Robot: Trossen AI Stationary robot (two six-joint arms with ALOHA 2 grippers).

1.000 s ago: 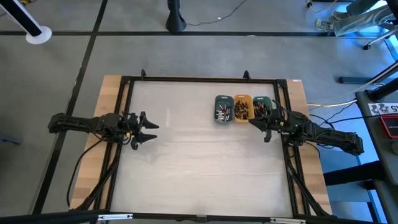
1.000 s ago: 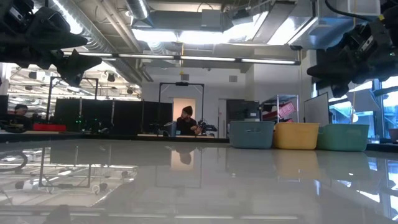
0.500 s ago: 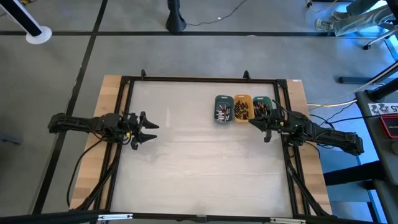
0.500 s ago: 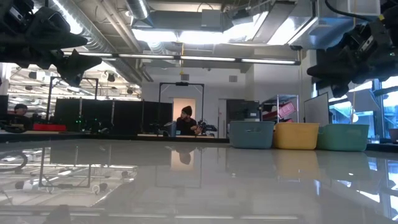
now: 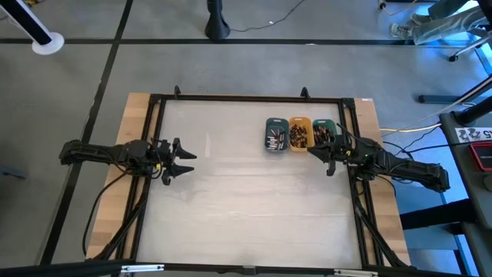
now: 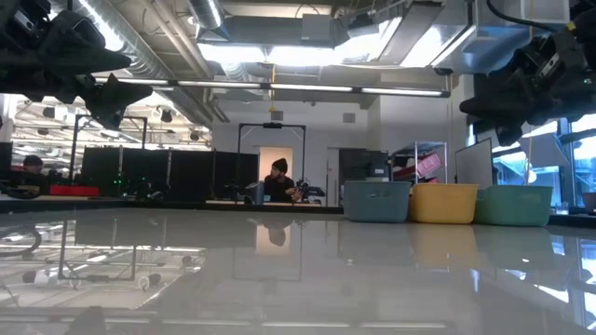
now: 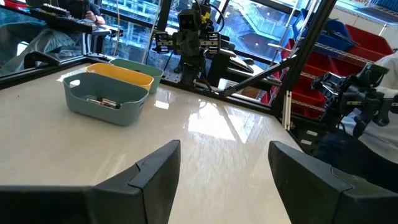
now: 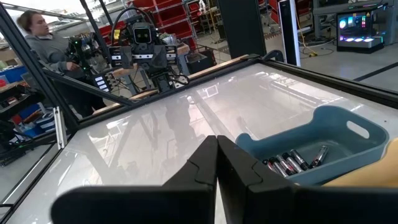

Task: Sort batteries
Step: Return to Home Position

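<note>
As the surface [image 5: 246,200] shows nothing loose, sorting looks finished and both arms park at its sides: left gripper [image 5: 188,163] with fingers [image 7: 155,180] spread empty, right gripper [image 5: 315,151] clenched on nothing beside the three trays [image 5: 267,135] holding the batteries [image 5: 275,138].

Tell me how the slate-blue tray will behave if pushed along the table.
It would probably slide easily: the slate-blue tray sits flat on a glossy table. It looks like light, thin-walled plastic holding a few batteries, so likely little resistance. Its low, wide shape makes tipping unlikely, though it may bump the orange tray alongside.
</note>
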